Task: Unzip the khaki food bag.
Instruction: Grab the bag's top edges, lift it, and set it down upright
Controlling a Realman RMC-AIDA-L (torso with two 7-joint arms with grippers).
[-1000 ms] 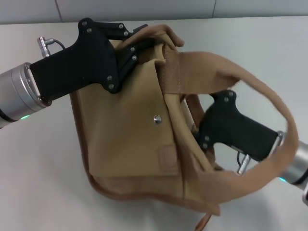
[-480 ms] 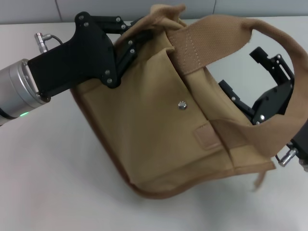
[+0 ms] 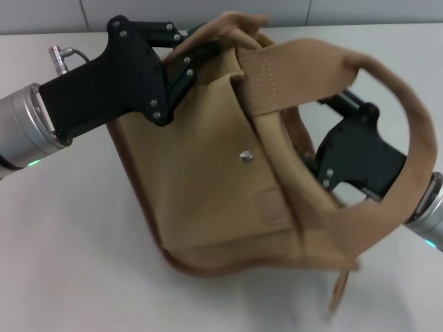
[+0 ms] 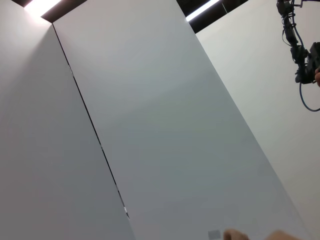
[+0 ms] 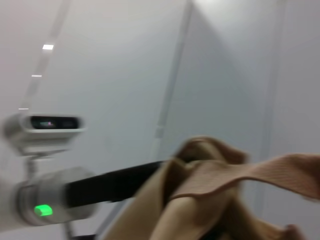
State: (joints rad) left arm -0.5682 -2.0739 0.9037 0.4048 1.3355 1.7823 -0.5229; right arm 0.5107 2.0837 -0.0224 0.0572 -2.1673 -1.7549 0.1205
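Note:
The khaki food bag (image 3: 208, 180) is held tipped above the table, its front pocket with the silver snap (image 3: 244, 157) facing up. One wide handle (image 3: 325, 62) loops over the right arm. My left gripper (image 3: 201, 55) is shut on the bag's top corner at the back left. My right gripper (image 3: 320, 162) reaches in under the handle at the bag's top side, its fingertips hidden behind the fabric. The zipper pull is hidden. The right wrist view shows the bag's fabric (image 5: 200, 200) and the left arm (image 5: 65, 195) behind it.
The white table (image 3: 69, 263) lies below the bag. A grey wall (image 3: 208, 10) runs along its far edge. The left wrist view shows wall panels (image 4: 150, 125), ceiling lights and, at the top right, another robot arm with its cable.
The right gripper swung out to the right, then came back in against the bag's top under the handle. The bag rocked right and back. The left gripper kept its hold.

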